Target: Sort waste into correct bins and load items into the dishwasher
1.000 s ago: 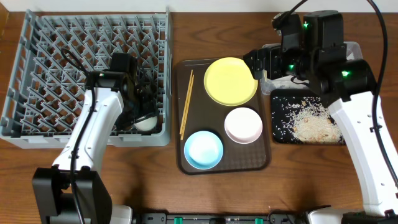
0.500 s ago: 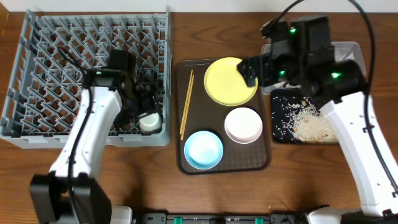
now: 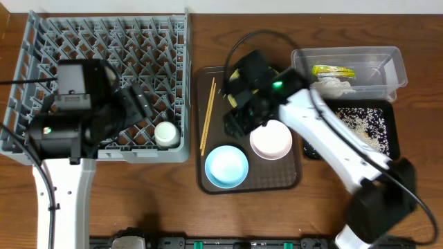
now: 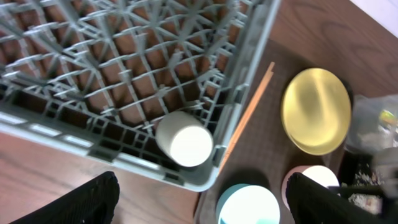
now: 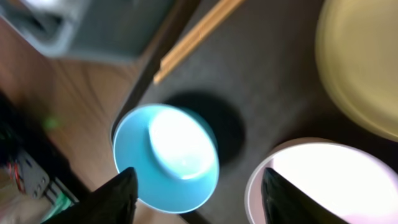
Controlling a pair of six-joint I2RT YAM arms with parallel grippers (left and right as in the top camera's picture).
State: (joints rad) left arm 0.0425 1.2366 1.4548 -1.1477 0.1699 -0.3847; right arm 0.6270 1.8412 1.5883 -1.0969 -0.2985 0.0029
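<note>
Left gripper [image 4: 204, 190] hangs wide open & empty above grey rack [image 3: 41, 41]; white cup [image 3: 165, 133] sits in rack's front-right corner. Right gripper [image 5: 196, 183], fingers apart w/ nothing btwn, hovers over brown tray's [image 3: 291, 181] middle. Chopsticks [image 3: 208, 114] lie along tray's left edge.

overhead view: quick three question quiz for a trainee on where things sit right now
1. True or false: the small white cup lies inside the grey dish rack.
2. Which holds the yellow-green wrapper? A the grey dish rack; B the clear tub; C the black tray.
3. How many bowls sit on the brown serving tray?

Key: 1 true. 2 B. 3 two, the light blue bowl and the pinkish-white bowl.
</note>
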